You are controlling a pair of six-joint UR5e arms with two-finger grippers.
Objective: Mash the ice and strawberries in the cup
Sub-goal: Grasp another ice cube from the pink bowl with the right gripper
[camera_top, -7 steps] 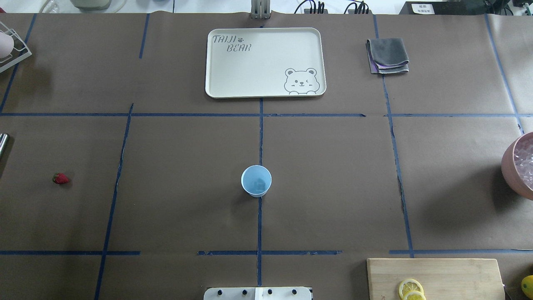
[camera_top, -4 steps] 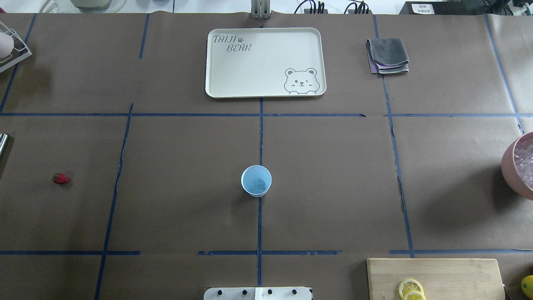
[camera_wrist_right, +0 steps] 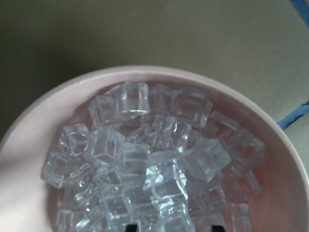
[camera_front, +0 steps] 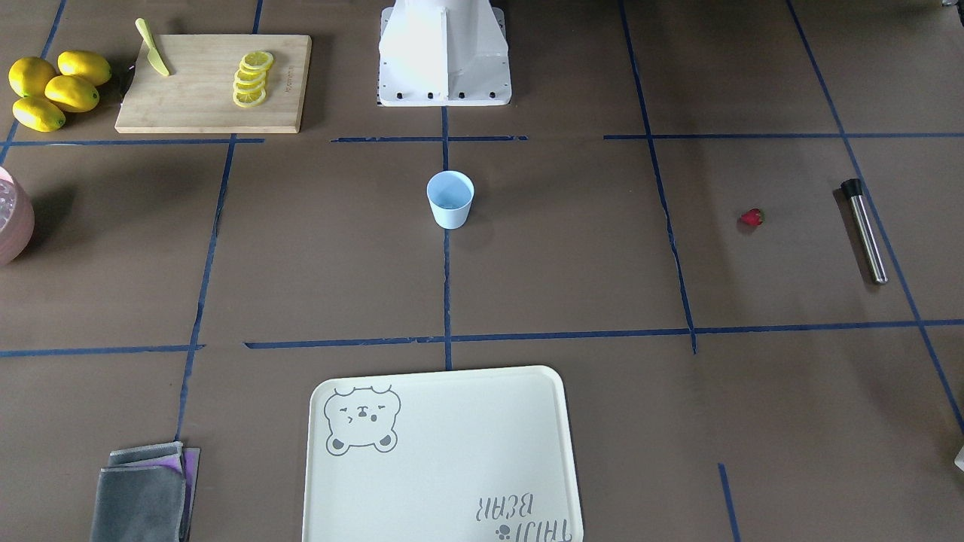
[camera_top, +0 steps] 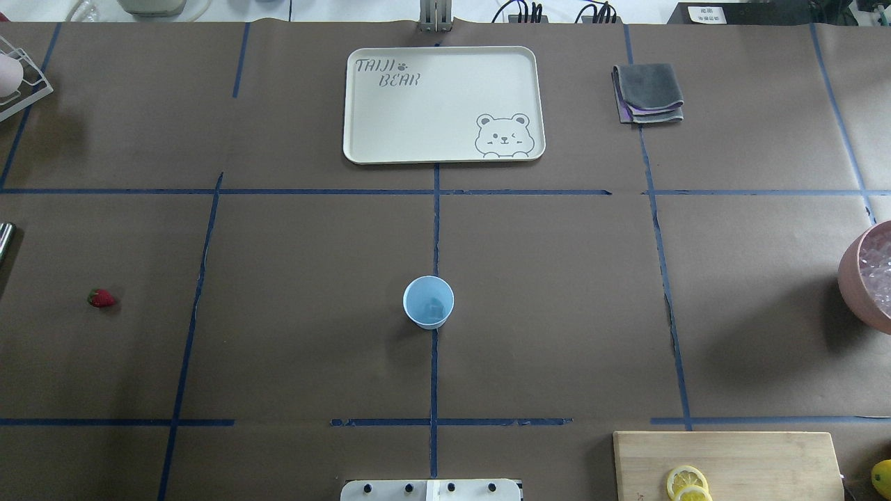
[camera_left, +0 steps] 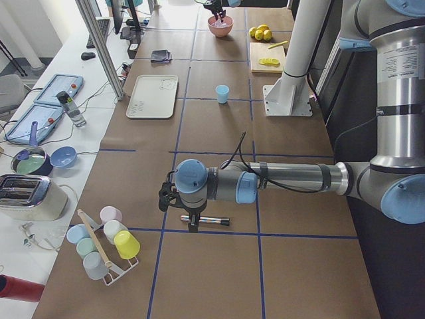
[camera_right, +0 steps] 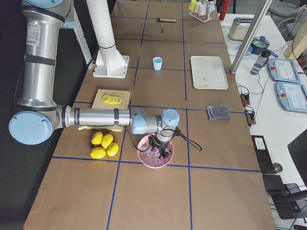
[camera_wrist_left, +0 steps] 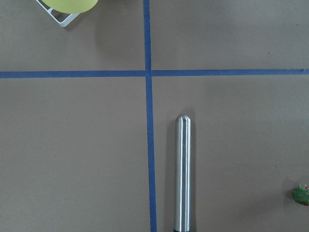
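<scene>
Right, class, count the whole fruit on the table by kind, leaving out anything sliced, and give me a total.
whole yellow lemons: 4
small red strawberry: 1
Total: 5

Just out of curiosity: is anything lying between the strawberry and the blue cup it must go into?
Nothing visible. Between the strawberry and the cup there is only brown table crossed by flat blue tape lines.

Table (camera_top: 557,278): steel muddler (camera_wrist_left: 182,174) beneath left hand (camera_left: 192,223), strawberry (camera_top: 101,298) near; pink bowl (camera_top: 850,275) beneath right hand (camera_right: 160,152); cup (camera_top: 428,302) far from both.
</scene>
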